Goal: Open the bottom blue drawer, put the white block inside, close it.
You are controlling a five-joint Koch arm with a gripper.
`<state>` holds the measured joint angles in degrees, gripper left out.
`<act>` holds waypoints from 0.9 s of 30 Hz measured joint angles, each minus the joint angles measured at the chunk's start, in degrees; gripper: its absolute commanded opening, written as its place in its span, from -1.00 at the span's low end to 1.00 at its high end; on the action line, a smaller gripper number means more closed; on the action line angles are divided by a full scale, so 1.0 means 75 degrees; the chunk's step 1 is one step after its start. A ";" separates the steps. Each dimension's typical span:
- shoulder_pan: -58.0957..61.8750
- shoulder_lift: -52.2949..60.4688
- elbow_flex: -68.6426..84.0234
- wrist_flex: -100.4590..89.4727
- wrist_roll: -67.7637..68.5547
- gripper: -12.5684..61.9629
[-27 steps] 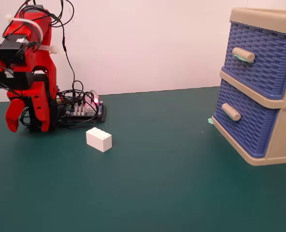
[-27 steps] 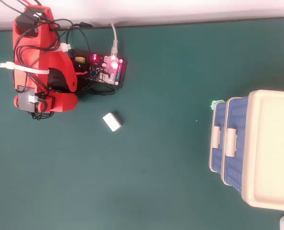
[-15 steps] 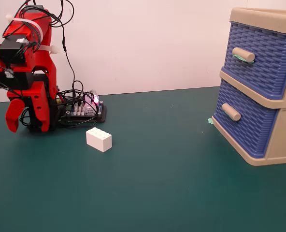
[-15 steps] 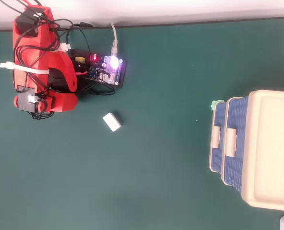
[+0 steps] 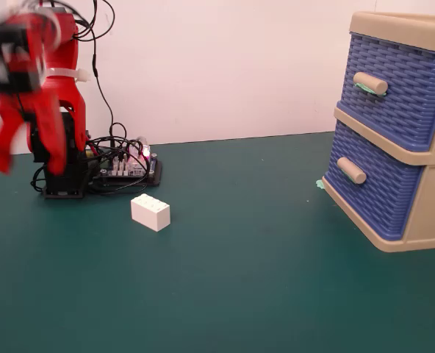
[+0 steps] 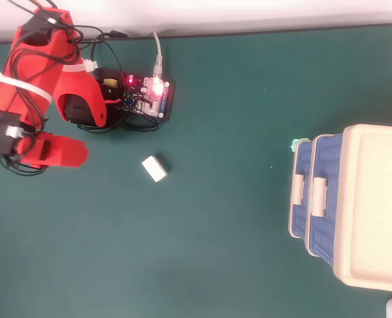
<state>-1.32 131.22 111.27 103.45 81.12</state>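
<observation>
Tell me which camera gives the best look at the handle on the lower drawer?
The fixed view: the lower drawer's handle shows fully as a beige peg sticking out. The overhead view shows that handle only as a pale strip from above.

Fixed view: block (image 5: 151,212) btwn arm (image 5: 48,110), far left, & cabinet (image 5: 401,132), right.

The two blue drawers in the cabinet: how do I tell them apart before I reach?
In the fixed view the top drawer sits above the bottom blue drawer. The top drawer's peg handle has green tape under it; the bottom drawer's handle is plain beige. Both are blue basket-weave, shut, in one beige frame.
</observation>
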 measured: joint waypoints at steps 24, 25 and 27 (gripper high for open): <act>-1.0359 -0.3164 0.2262 -1.3289 1.0160 0.24; -1.0418 -0.3410 0.2859 -1.4613 1.0160 0.24; -1.0441 -0.3902 0.2930 -1.6184 1.0160 0.24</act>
<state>-79.63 101.95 133.24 -17.93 157.32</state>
